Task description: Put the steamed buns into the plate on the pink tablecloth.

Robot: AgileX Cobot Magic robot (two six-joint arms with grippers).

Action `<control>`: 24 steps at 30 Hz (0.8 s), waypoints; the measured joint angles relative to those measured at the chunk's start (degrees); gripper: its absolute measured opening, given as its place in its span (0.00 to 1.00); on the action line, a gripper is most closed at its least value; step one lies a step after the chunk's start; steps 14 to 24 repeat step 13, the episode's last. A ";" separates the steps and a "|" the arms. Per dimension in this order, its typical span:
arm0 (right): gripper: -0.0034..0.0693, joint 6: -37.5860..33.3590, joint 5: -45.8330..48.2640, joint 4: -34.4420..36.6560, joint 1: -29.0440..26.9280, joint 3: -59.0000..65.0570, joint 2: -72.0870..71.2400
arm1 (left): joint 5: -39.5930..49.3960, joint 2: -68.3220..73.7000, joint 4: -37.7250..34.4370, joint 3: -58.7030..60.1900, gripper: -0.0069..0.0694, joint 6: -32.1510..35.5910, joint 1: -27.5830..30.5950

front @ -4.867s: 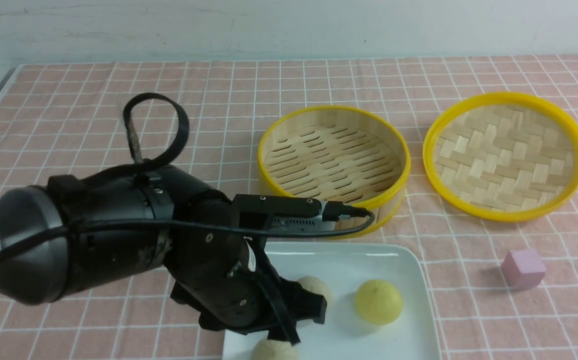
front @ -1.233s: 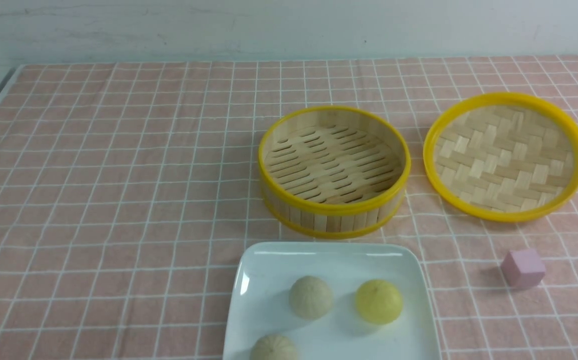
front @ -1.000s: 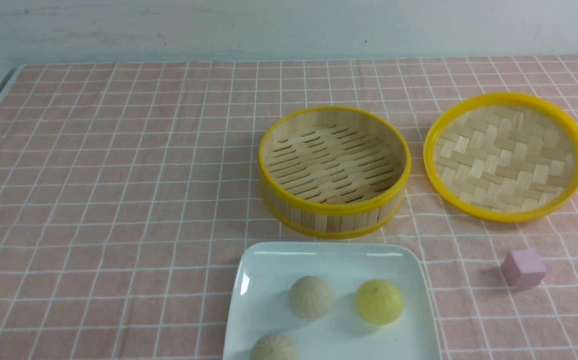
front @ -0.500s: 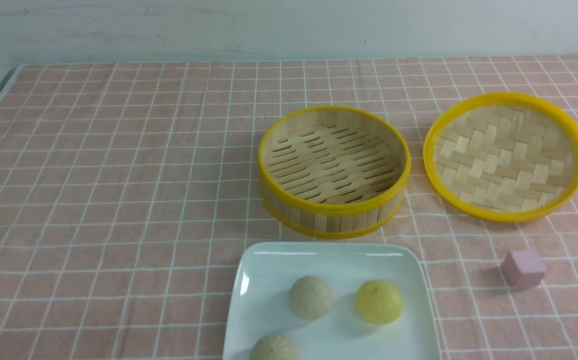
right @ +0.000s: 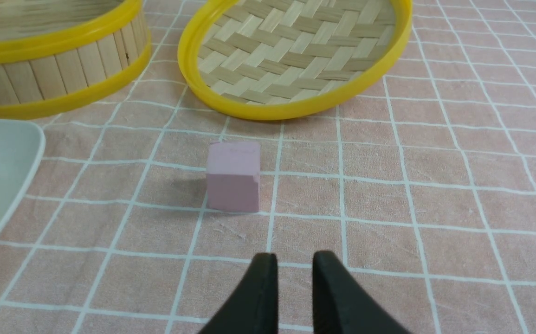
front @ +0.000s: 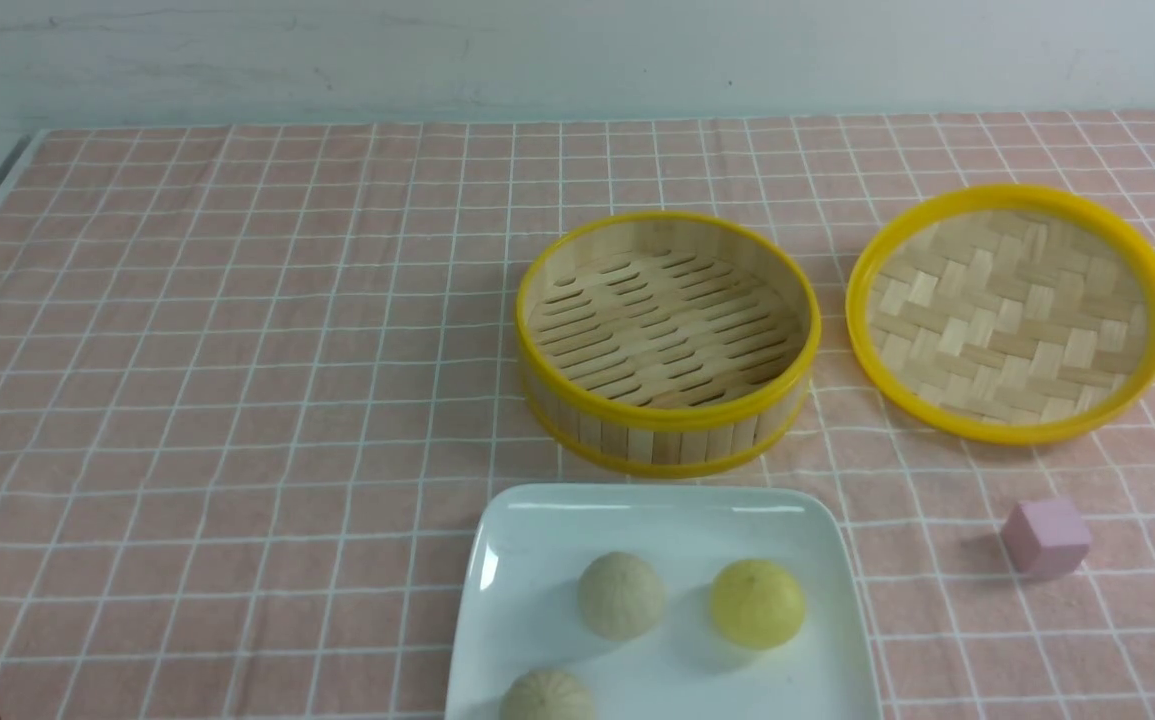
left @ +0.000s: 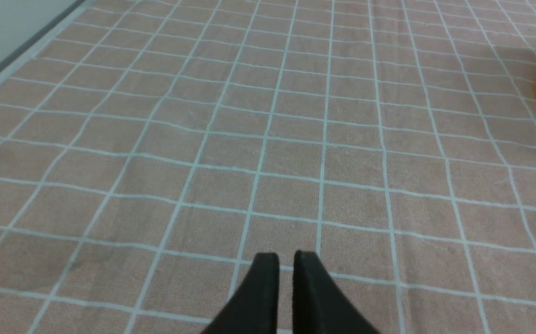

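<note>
- Three steamed buns sit on the plate at the near edge of the pink tablecloth: two beige buns and a yellow bun.
- My left hand hovers over bare cloth, jaws parted by a slit, empty.
- My right hand hangs near the pink cube, narrowly parted, gripping nothing.
- The steamer basket and lid lie behind the plate.

Glossy white plate, matt woven-cloth pink tablecloth, slatted bamboo steamer with smooth yellow rim.
</note>
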 joint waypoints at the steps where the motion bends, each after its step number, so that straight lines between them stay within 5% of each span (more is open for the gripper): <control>1: 0.24 0.00 0.00 0.00 0.00 0.00 0.00 | 0.00 0.00 0.00 0.00 0.19 0.00 0.00; 24: 0.26 0.00 0.00 0.00 0.00 0.00 0.00 | 0.00 0.00 0.00 0.00 0.19 0.00 0.00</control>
